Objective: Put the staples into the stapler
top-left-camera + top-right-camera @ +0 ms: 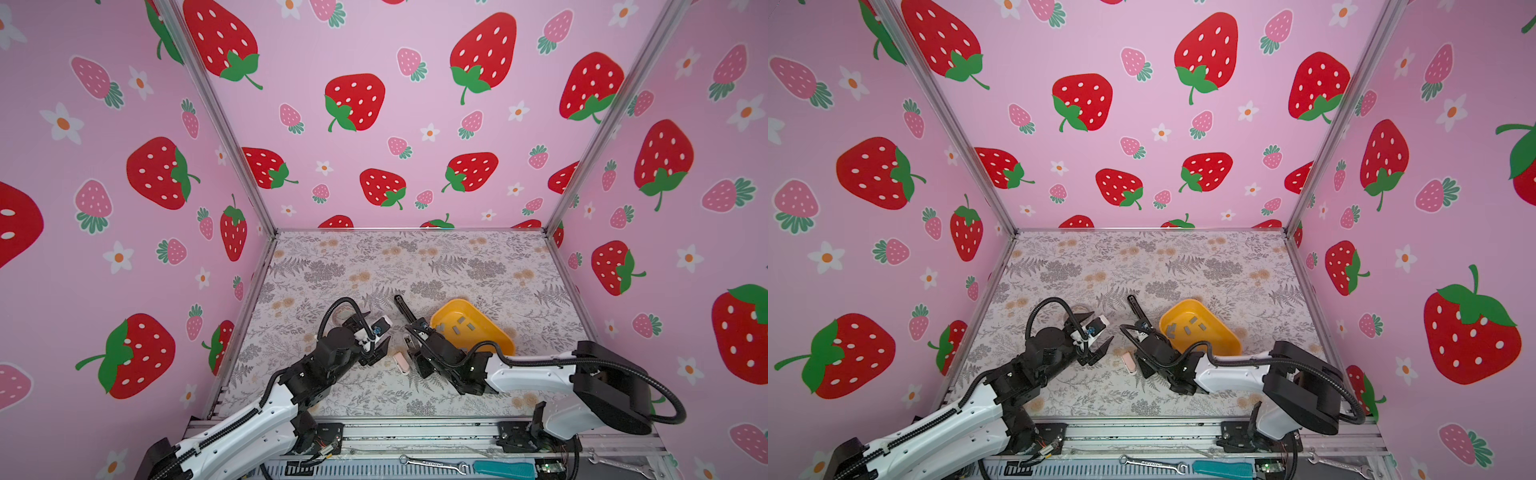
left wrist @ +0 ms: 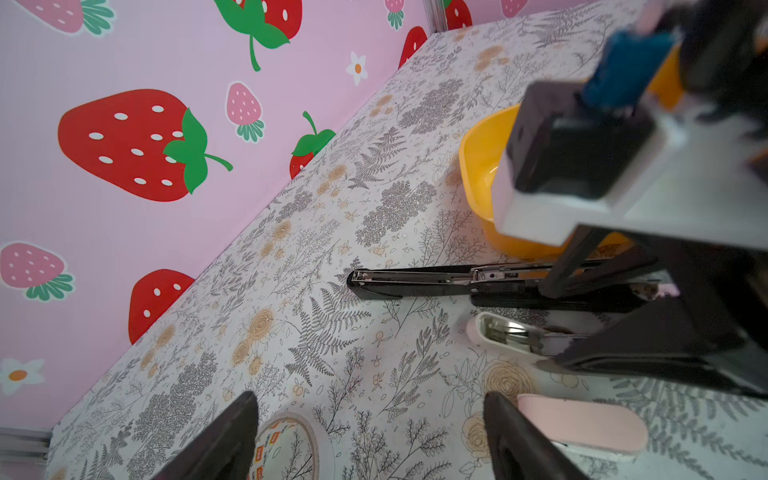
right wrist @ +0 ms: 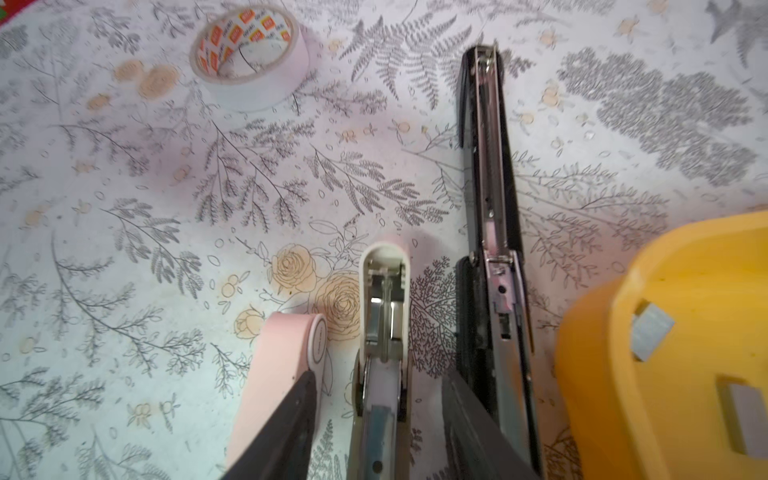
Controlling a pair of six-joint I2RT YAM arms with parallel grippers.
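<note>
In both top views, the staples (image 1: 461, 320) sit in the yellow tray (image 1: 500, 345), just beside my right claw (image 1: 412, 353), so that arm is nearer. My left wrist view shows the left claw (image 2: 370, 401) open and empty. In my right wrist view, the right claw is open around the pink stapler (image 3: 384, 291), which lies the same way the claw points, with the staples off to one side.

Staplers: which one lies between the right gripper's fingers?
The small pink-and-white stapler, opened flat; the long black stapler lies outside the right gripper, beside the yellow tray.
</note>
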